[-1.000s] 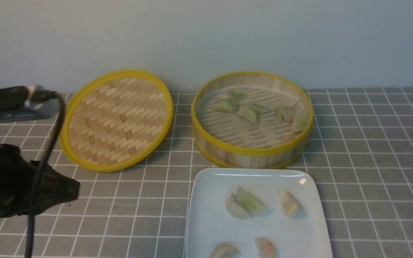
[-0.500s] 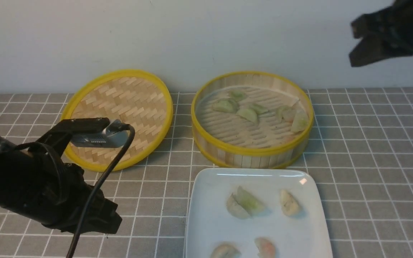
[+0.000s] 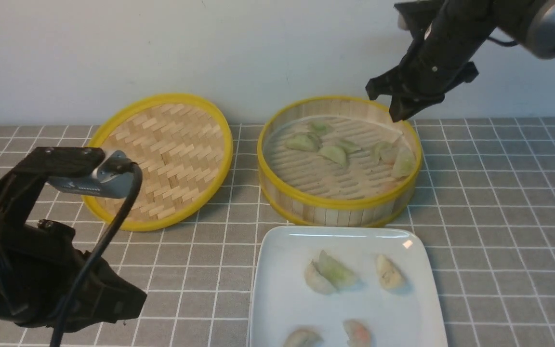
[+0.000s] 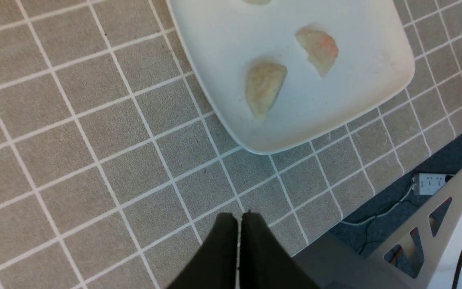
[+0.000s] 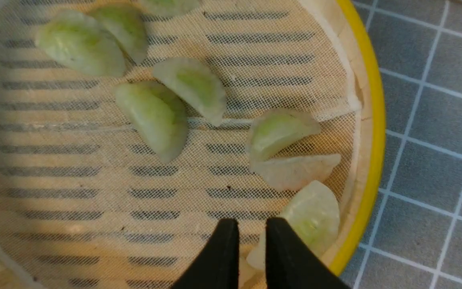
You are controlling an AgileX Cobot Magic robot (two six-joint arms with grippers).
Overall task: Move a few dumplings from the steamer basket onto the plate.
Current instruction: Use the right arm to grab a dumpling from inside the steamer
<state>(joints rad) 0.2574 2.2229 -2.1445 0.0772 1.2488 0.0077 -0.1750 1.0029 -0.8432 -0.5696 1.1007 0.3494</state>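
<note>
The steamer basket (image 3: 340, 202) stands at the middle back and holds several pale green and whitish dumplings (image 3: 334, 154). The white plate (image 3: 282, 299) lies just in front of it with several dumplings (image 3: 335, 272). My right gripper (image 3: 395, 113) hangs above the basket's back right rim. In the right wrist view it (image 5: 251, 224) is open by a narrow gap and empty, over the basket floor (image 5: 94, 192) beside a green dumpling (image 5: 315, 216). My left gripper (image 3: 135, 301) is well above the table at the front left, shut and empty (image 4: 239, 218), left of the plate (image 4: 367, 60).
The flat woven yellow-rimmed lid (image 3: 159, 159) lies left of the basket. A pale wall runs close behind both. The table's front edge (image 4: 375, 192) is near the plate's front corner, with a frame and cables below.
My right arm has swung down and left from the upper right to above the basket's back right rim. My left arm has drawn back a little to the left.
</note>
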